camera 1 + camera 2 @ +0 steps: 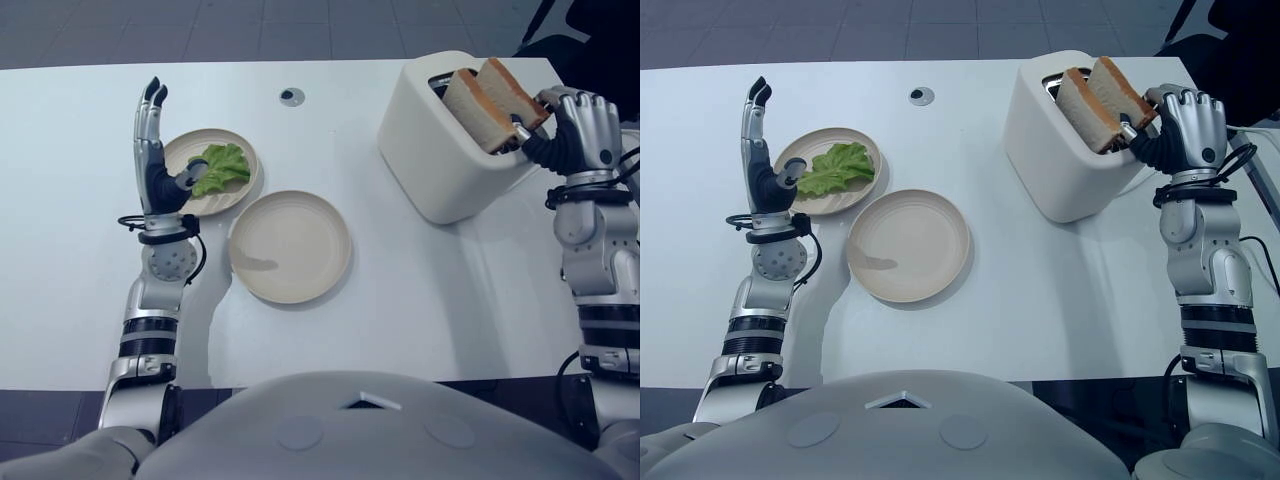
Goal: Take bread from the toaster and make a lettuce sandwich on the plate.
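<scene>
A white toaster (450, 150) stands at the back right of the table with two bread slices (478, 108) sticking up out of its slots. My right hand (580, 128) is at the toaster's right side, its fingers curled on the right-hand slice (508, 90). A lettuce leaf (220, 168) lies on a small beige plate (180, 150) at the left. Nearer the middle sits a larger bare beige plate (290, 246). My left hand (152, 150) is held upright beside the lettuce plate, fingers straight and holding nothing.
A small round grey fitting (292, 97) is set into the white table top (400, 300) near the back edge. Bare table lies between the plates and the toaster and along the front.
</scene>
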Tool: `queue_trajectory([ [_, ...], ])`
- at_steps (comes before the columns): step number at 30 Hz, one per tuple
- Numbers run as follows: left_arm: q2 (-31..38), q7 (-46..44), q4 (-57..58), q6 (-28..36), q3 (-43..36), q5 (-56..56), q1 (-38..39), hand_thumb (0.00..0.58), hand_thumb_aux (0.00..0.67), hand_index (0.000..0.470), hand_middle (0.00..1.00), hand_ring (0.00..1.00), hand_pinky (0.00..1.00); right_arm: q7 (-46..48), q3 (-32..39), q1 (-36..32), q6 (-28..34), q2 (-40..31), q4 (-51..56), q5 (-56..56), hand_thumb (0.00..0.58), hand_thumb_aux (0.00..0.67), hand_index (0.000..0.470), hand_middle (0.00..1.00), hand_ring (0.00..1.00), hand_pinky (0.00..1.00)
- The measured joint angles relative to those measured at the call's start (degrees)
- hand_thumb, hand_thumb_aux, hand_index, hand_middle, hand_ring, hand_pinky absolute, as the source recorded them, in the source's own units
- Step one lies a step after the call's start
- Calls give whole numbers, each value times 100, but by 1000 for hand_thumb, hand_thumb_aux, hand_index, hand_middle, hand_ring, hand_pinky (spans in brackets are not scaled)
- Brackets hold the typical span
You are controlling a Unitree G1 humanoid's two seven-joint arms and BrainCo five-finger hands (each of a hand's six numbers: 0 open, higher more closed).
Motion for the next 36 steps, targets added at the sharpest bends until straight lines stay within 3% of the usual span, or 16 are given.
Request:
queue_trajectory([
  [4, -1, 24, 34, 4, -2, -11, 0, 0, 0, 0, 0, 0, 0, -710, -226, 13, -62, 60, -481, -105, 580, 670, 470, 1000, 1000, 1000],
  [8, -2, 64, 124, 5, 11, -127, -3, 0, 0, 0, 0, 0, 0, -1649, -350, -14, -733, 477, -1554, -91, 580, 670, 470, 1000, 1000, 1000],
  [10, 4, 92, 143, 6, 27, -161, -16, 0, 0, 0, 0, 0, 0, -1705, 83, -78, -1368, 594, -1941, -2, 580, 670, 470, 1000, 1000, 1000],
  [12, 18, 131, 185, 10, 58, -163, -43, 0, 0, 0, 0, 0, 0, -1134, 900, 5, -2097, 782, -1980, 768, 580, 670, 470, 1000, 1000, 1000],
  [15, 62, 160, 192, 19, 87, -153, -49, 0, 0, 0, 0, 0, 0, -176, 1652, 181, -2427, 891, -1978, 2195, 580, 670, 470, 1000, 1000, 1000],
  [18, 222, 270, 224, 189, 215, -87, -79, 0, 0, 0, 0, 0, 0, 1203, 2357, 355, -2388, 918, -1782, 3743, 580, 670, 470, 1000, 1000, 1000],
  [21, 596, 511, 381, 556, 425, 153, -217, 0, 0, 0, 0, 0, 0, 2441, 2790, 405, -1728, 1182, -778, 4633, 580, 670, 470, 1000, 1000, 1000],
  [28, 873, 858, 1182, 862, 151, 546, -613, 0, 0, 0, 0, 0, 0, 2580, 3385, 128, -1514, 2521, 366, 3921, 580, 670, 470, 1000, 1000, 1000],
  [33, 971, 923, 1767, 1126, -384, 925, -884, 0, 0, 0, 0, 0, 0, 2447, 3473, 129, -1469, 2738, 537, 3139, 580, 670, 470, 1000, 1000, 1000],
  [34, 1045, 930, 1879, 1276, -545, 1117, -967, 0, 0, 0, 0, 0, 0, 2442, 3470, 160, -1460, 2666, 533, 2952, 580, 670, 470, 894, 894, 894],
  [35, 1103, 942, 1945, 1455, -682, 1312, -1034, 0, 0, 0, 0, 0, 0, 2403, 3459, 196, -1460, 2594, 497, 2783, 519, 452, 317, 729, 729, 729],
  [36, 1224, 923, 2052, 1732, -889, 1612, -1119, 0, 0, 0, 0, 0, 0, 2345, 3407, 226, -1465, 2437, 361, 2519, 0, 0, 0, 427, 427, 427],
])
